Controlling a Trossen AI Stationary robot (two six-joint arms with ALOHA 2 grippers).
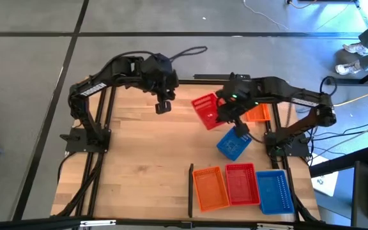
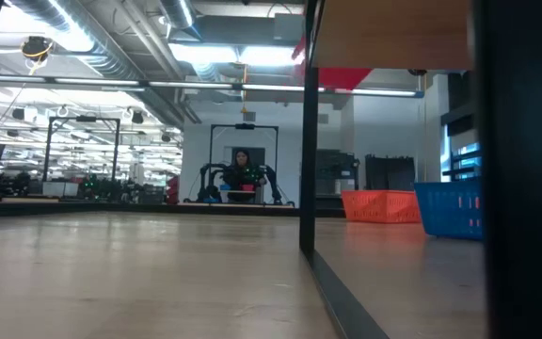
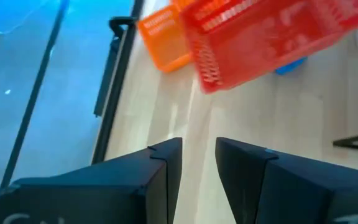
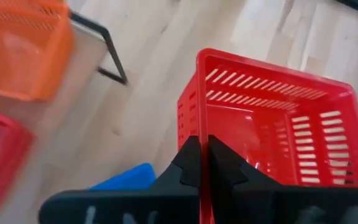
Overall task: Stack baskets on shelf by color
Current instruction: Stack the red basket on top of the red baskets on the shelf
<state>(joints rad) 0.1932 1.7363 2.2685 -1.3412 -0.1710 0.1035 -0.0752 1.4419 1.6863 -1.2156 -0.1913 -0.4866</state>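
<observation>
1. Progress: we count 3 stacks in a row at the near edge of the shelf (image 1: pixel 139 160), right of the divider (image 1: pixel 190 190): orange stack (image 1: pixel 210 188), red stack (image 1: pixel 241 184), blue stack (image 1: pixel 274 191). How many baskets each holds we cannot tell.
2. Remaining: we judge 4 baskets unplaced: a red basket (image 1: pixel 204 110) in the grip, a blue basket (image 1: pixel 234 144) loose mid-shelf, and 2 orange baskets (image 1: pixel 258 114) under the right arm.
3. Right gripper (image 4: pixel 201 163): fingers shut on the red basket's rim, at 1 short wall.
4. Location: the red basket is near the shelf's far edge, apparently lifted, well apart from the stacks.
5. Orientation: open side up, tilted; its long axis runs roughly far-to-near, skewed from the stacks' axes.
6. Left gripper (image 3: pixel 198 163): parted, holding nothing, near the far edge, left of the red basket.
</observation>
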